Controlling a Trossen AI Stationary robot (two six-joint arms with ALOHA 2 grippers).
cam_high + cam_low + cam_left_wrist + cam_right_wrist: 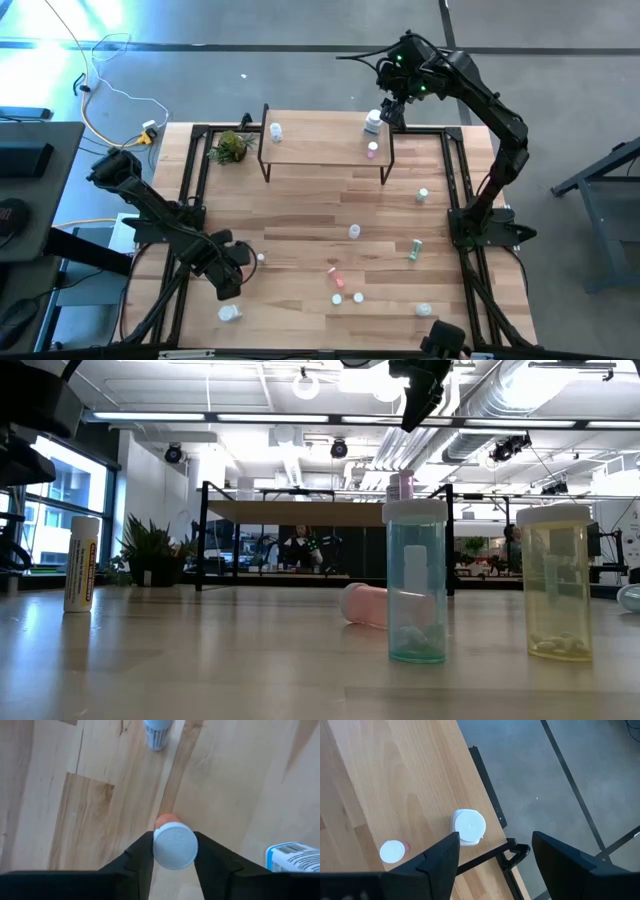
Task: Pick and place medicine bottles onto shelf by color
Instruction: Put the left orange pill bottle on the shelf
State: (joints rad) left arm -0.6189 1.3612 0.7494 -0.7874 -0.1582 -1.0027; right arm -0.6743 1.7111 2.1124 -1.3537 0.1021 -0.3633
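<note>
Your left hand is clamped on a white-capped bottle at the table's near-left. Far side: your right hand hangs fingers apart over the shelf's right end, above a white jar and pink bottle.

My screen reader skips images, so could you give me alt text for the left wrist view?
Seen from above, the left gripper has its two dark fingers against either side of a small bottle with a white cap and an orange-pink body, standing on the wooden tabletop. Two more bottles show only partly at the picture's edges: a white one and a blue-and-white labelled one.
</note>
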